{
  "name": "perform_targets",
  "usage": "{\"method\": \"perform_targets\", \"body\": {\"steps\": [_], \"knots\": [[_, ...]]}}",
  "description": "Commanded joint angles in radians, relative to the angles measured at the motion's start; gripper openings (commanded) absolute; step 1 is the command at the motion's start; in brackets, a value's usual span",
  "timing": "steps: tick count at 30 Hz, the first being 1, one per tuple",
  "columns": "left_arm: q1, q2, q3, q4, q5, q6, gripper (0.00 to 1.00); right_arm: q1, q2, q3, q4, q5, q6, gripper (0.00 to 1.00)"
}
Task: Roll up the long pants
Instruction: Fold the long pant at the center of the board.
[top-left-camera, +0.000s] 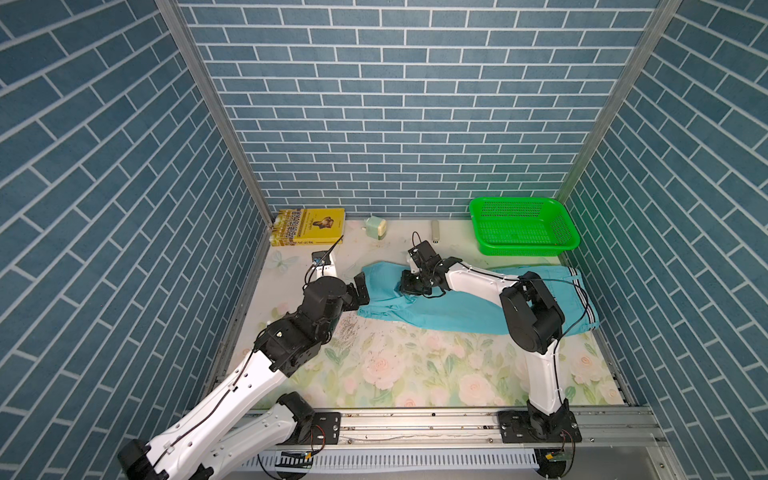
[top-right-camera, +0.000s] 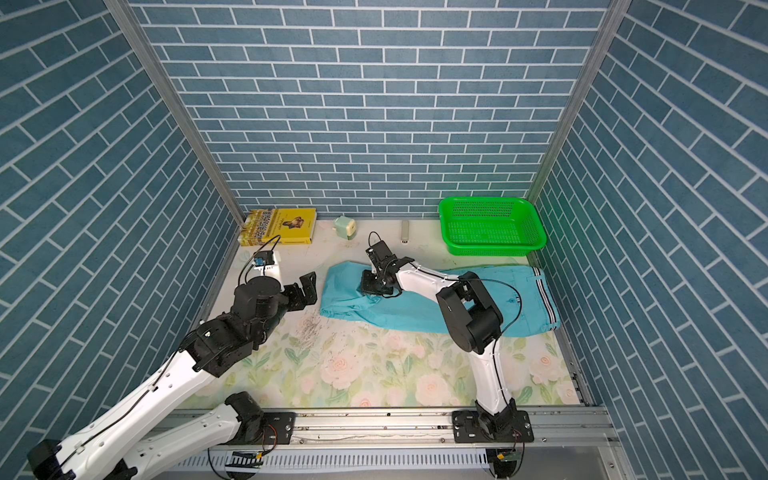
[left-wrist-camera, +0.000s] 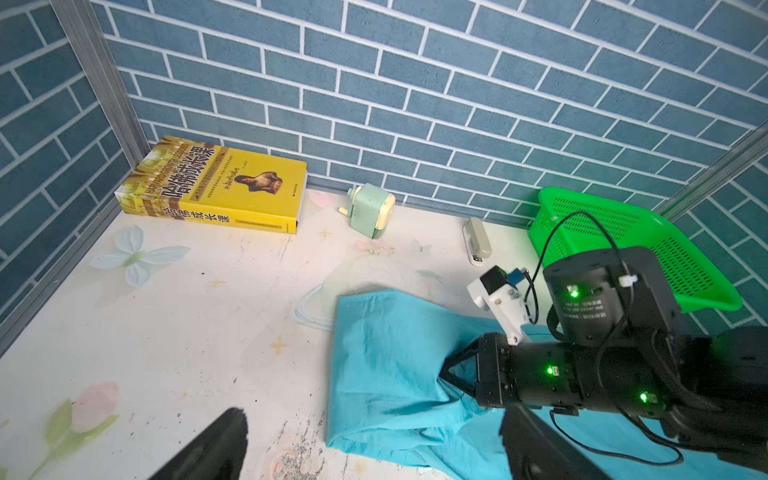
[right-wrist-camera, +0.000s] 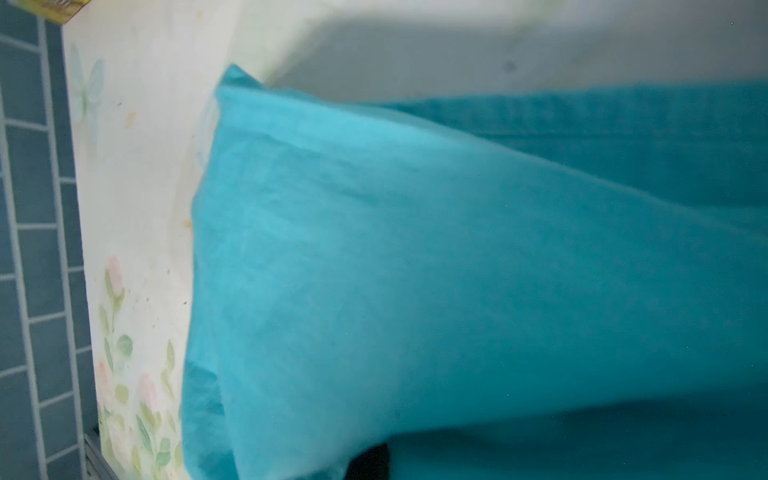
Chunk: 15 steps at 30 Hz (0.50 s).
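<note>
Right tool (top-left-camera: 409, 287) clenched on the long pants (top-left-camera: 457, 318); left tool (top-left-camera: 360, 293) released.
The turquoise pants lie flat across the floral worktop (top-left-camera: 415, 374), with the striped waistband near the right wall and the leg ends toward the middle. The right tool pinches cloth near the leg ends. The left tool hangs just beside them, jaws wide apart.

Blue brick-pattern walls (top-left-camera: 395, 104) closed me in on three sides, metal posts (top-left-camera: 214, 106) at the back corners. Below me lay a pale floral tabletop (top-left-camera: 415, 370), scuffed in spots, evenly lit, an aluminium rail (top-left-camera: 415, 422) along its near edge.
</note>
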Motion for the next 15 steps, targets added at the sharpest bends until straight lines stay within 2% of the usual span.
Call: {"method": "perform_targets", "body": {"steps": [1,8,15], "knots": [[0.007,-0.003,-0.009,-0.011,-0.018,0.019,1.0,0.003,-0.025,0.106,-0.074,0.002,-0.012,0.0],[0.007,0.061,0.013,0.037,0.01,0.03,1.0,-0.032,-0.156,0.278,-0.35,0.102,-0.163,0.0],[0.007,0.128,0.026,0.088,0.046,0.023,1.0,-0.176,-0.446,0.118,-0.443,0.145,-0.225,0.0]]}}
